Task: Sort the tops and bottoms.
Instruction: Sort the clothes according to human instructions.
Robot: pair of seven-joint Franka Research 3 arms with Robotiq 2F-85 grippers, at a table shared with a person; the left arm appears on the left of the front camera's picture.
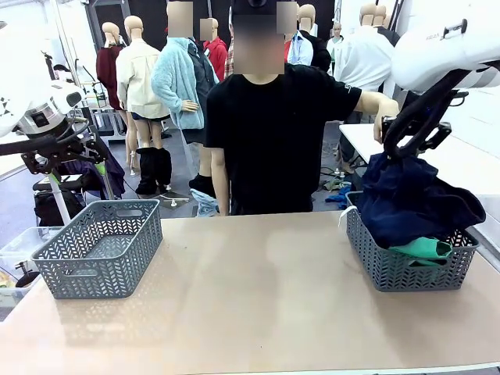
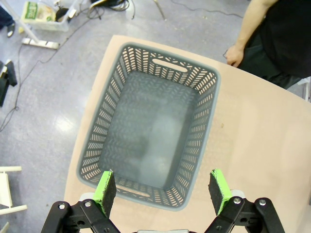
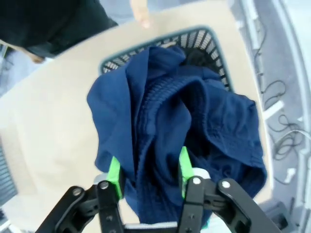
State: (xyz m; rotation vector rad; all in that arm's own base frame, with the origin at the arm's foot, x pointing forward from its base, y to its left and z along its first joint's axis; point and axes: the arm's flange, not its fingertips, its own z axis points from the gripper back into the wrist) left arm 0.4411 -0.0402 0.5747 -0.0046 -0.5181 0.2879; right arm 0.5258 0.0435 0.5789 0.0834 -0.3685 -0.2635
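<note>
Left gripper [image 2: 162,190] hangs over the empty grey basket [image 1: 101,248] at table left, jaws wide, holding nothing. Person [image 1: 269,133] stands behind the table. Right gripper [image 3: 148,174] above the right basket [image 1: 410,262], pads either side of a navy garment [image 1: 410,195] (can't tell if it's gripping or loose). Teal-green bottoms [image 1: 422,249] lie in that basket under the navy fabric.

Beige table [image 1: 250,305], clear storage bin [image 1: 16,254] beside it, white table [image 1: 469,160] behind
</note>
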